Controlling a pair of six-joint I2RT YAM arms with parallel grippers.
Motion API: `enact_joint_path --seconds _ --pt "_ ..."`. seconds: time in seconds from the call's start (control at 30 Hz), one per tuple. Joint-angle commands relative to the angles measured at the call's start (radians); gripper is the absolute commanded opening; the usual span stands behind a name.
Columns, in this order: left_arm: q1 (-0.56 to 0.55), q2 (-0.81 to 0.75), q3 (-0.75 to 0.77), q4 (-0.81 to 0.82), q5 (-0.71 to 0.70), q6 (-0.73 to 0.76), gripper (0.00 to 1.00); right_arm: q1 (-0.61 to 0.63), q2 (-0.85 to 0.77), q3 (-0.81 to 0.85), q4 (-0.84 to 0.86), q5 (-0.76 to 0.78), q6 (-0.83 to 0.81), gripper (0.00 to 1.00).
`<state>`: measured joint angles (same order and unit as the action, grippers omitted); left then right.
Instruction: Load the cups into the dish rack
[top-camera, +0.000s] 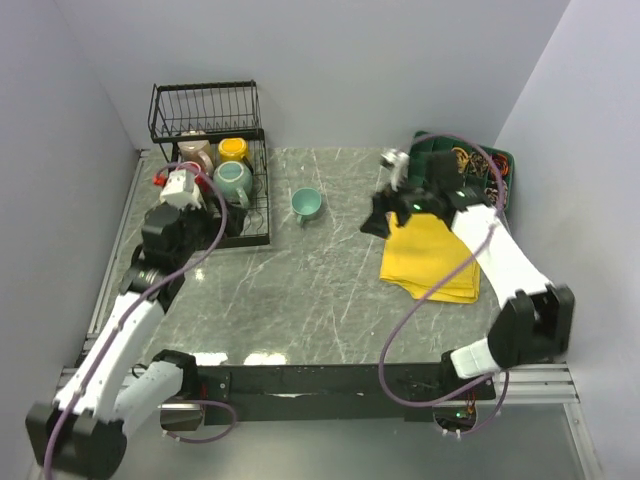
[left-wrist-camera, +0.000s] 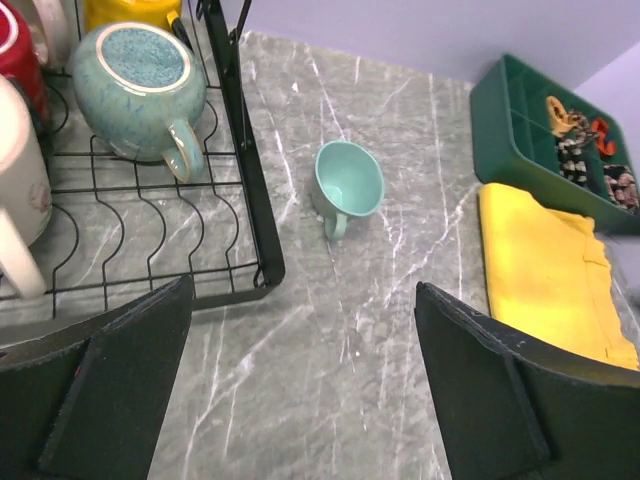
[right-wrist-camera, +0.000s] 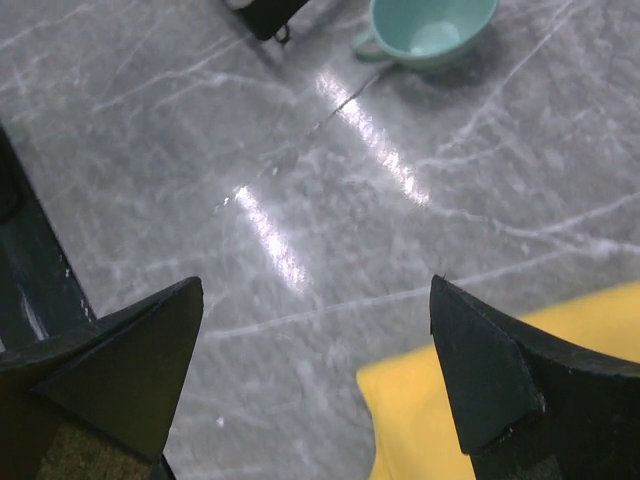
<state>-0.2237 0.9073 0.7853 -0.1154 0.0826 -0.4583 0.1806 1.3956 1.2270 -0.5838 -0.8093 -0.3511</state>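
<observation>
One teal mug (top-camera: 306, 204) is sitting loose on the marble table (top-camera: 300, 300), to the right of the dish rack (top-camera: 266, 195) and well apart from it. Five more are showing inside the rack in the left wrist view: a second teal mug (left-wrist-camera: 140, 90) near the rack's right wall, a yellow mug (left-wrist-camera: 130, 12) behind it, a pale pink mug left of the yellow one, and a red mug (left-wrist-camera: 18, 50) and a cream mug (left-wrist-camera: 20, 190) at the left edge, which the left arm is largely hiding in the top view. Only the top view is showing the rack's raised basket tier (top-camera: 205, 105). The left gripper (left-wrist-camera: 300, 390) is hovering at the rack's front right corner, fingers spread wide and gripping nothing. The right gripper (right-wrist-camera: 320, 370), far right of the rack, is hanging over the edge of a yellow cloth (right-wrist-camera: 480, 420), fingers likewise parted and empty.
</observation>
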Motion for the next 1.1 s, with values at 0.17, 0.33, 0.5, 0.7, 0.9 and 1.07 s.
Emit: enact_joint_path --seconds 0.17,0.33,0.5,0.7,0.9,1.07 --pt "0.001 -0.194 -0.143 0.01 -0.003 0.044 0.96 0.226 0.461 0.445 0.039 0.45 0.479 1.0" --pt "0.001 -0.193 -0.156 0.042 -0.006 0.035 0.97 0.244 0.639 0.632 0.056 0.481 0.564 1.0" --pt "0.001 -0.156 -0.152 0.051 0.009 0.035 0.96 0.253 0.762 0.738 0.039 0.466 0.607 0.97" --pt "0.003 -0.136 -0.149 0.063 0.02 0.044 0.96 0.272 0.896 0.87 -0.025 0.516 0.61 0.82" --pt "0.003 -0.134 -0.153 0.066 0.029 0.04 0.96 0.287 0.983 0.954 -0.044 0.562 0.606 0.61" --pt "0.004 -0.128 -0.155 0.066 0.039 0.035 0.96 0.298 1.028 0.977 -0.044 0.598 0.604 0.48"
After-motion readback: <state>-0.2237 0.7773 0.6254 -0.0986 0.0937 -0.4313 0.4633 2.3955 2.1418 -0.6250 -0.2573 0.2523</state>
